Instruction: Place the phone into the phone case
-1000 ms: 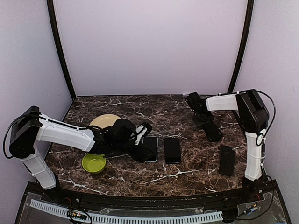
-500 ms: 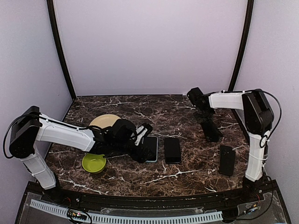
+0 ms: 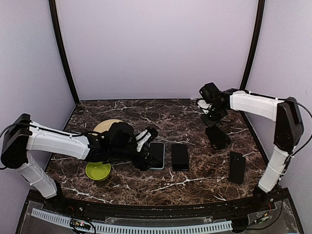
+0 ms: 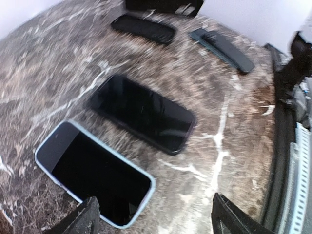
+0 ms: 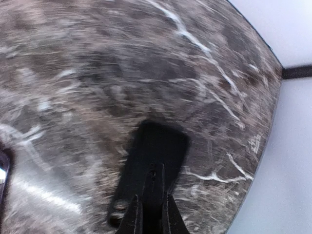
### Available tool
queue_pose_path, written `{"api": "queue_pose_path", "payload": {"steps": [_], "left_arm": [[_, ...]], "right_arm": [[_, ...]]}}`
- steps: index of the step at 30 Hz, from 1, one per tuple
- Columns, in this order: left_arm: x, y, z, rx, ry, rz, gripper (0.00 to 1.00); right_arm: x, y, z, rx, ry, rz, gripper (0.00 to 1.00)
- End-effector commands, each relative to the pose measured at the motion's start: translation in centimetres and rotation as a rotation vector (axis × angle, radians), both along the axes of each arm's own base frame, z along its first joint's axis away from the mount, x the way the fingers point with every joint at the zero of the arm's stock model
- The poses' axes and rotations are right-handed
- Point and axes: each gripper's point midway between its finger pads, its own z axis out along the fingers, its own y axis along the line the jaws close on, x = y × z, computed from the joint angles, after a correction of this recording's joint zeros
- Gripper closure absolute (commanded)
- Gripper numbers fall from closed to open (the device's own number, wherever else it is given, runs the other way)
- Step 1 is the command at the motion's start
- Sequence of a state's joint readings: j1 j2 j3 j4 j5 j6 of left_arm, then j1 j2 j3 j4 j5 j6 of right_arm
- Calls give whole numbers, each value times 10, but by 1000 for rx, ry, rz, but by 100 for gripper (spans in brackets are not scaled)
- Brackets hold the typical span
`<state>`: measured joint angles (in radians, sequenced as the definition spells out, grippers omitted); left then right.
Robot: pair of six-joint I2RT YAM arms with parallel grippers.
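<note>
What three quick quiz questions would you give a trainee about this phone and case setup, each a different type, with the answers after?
1. True or false: the left gripper is clamped on the blue-edged phone.
2. What is the right gripper pinching? A, the green bowl. B, the black case. C, the plate.
3. Fill in: in the top view, the black phone lies to the ___ of the blue-edged phone.

Key: 1 false, its fingers are spread wide and grip nothing. 2 B. 3 right.
</note>
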<state>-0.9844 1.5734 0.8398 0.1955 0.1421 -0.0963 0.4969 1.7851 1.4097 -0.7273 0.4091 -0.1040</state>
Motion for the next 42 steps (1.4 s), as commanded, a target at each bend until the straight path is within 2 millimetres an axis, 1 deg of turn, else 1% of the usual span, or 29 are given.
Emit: {"api": "queue_pose_path", "payload": {"steps": [1,2,3,4,5,7,10,13,17,19,20,21,23,24,25,26,27,28,29,30,31,32,33,34,35,37,38,39,42], "left_arm": [[-31,-7,53,-173,-117,-213,18],[-38,-4,56,-195,-117,-242,18],[-39,-5,62,-223,-129,-245,17],[-43,-2,64,-239,-128,-246,15],[-44,-2,72,-271,-149,-253,14],[-53,-1,85,-328,-167,-295,11],[-63,-3,104,-385,-168,-345,4],[-64,-5,106,-375,-139,-351,5],[-74,-9,109,-405,-113,-406,22],[-76,-13,108,-406,-101,-428,37],[-75,-14,105,-392,-91,-426,55],[-72,-16,107,-388,-98,-420,81],[-64,-15,110,-385,-115,-375,98],[-61,-15,115,-397,-135,-353,99],[-53,-10,120,-411,-153,-293,100],[-49,-8,134,-460,-193,-260,100],[-41,2,139,-489,-204,-180,100],[-38,7,162,-579,-260,-148,100],[-39,16,163,-620,-253,-106,100],[-41,22,187,-718,-306,-104,100],[-46,28,190,-762,-295,-102,100],[-50,32,207,-837,-330,-116,100],[-55,33,208,-864,-313,-136,100],[-60,35,217,-908,-333,-160,100],[-64,32,215,-911,-319,-189,100],[-69,28,217,-927,-307,-234,100],[-70,25,214,-926,-295,-248,100],[-74,24,216,-939,-283,-269,100],[-75,21,210,-935,-261,-289,100]], "right_arm": [[-129,141,33,397,223,686,100],[-159,165,43,473,244,805,100],[-183,183,56,569,264,897,100],[-202,196,68,657,288,963,100],[-217,206,80,731,314,1012,100],[-237,219,95,791,347,1081,100],[-262,237,107,791,360,1178,100],[-269,245,116,794,356,1209,100],[-269,255,134,835,298,1234,100],[-271,259,143,857,287,1251,100],[-273,260,147,867,280,1265,100],[-274,261,150,872,269,1269,100],[-274,260,150,867,262,1268,100],[-272,258,149,860,251,1255,95],[-268,256,149,860,226,1238,76],[-263,252,148,874,200,1212,57],[-255,248,152,916,159,1164,36],[-245,240,154,964,108,1110,25],[-235,233,161,1038,46,1057,17],[-227,223,171,1122,-21,1016,10],[-225,215,181,1194,-90,995,6],[-226,208,180,1239,-135,984,4],[-228,203,187,1281,-183,979,3],[-230,201,197,1335,-229,984,3],[-232,201,199,1371,-235,985,5],[-233,204,198,1405,-214,974,9],[-234,207,195,1412,-189,981,16],[-236,208,195,1420,-171,997,29],[-248,207,208,1439,-157,1061,80]]}}
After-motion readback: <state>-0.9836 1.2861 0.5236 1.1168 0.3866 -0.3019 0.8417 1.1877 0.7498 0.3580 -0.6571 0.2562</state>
